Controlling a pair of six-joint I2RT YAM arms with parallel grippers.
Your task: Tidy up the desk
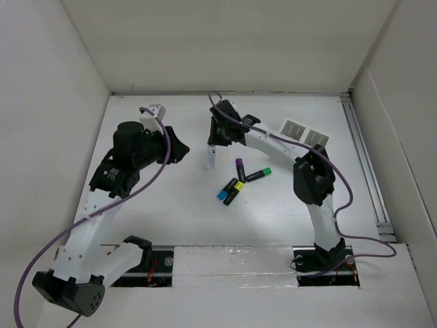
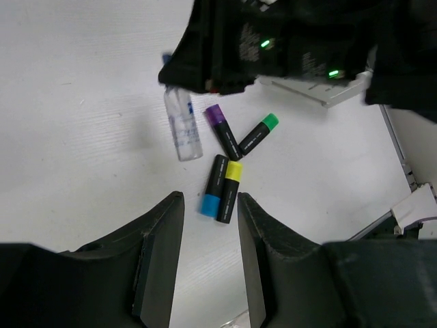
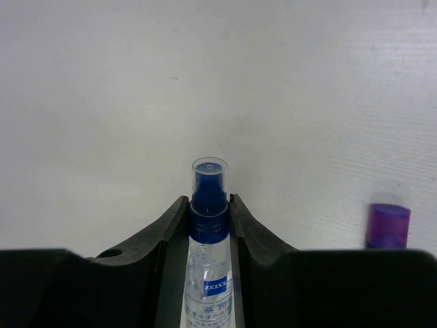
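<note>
The desk (image 1: 273, 219) is a white tabletop. My right gripper (image 1: 213, 145) is shut on a clear spray bottle (image 1: 211, 159) with a blue cap. In the right wrist view the fingers clamp the bottle (image 3: 208, 232) at its blue collar. I cannot tell if it rests on the desk. Purple (image 1: 240, 169), green (image 1: 258, 175), yellow (image 1: 233, 191) and blue (image 1: 224, 192) capped markers lie at mid desk. My left gripper (image 1: 183, 149) is open and empty, held above the desk left of the bottle. The left wrist view shows the bottle (image 2: 183, 125) and the markers (image 2: 223, 131) beyond its fingers (image 2: 164, 232).
A small white-grey camera sits on my left wrist. A white box-like holder with two grey-patterned panels stands at the back right. A metal rail (image 1: 365, 164) runs along the right edge. White walls enclose the desk on three sides.
</note>
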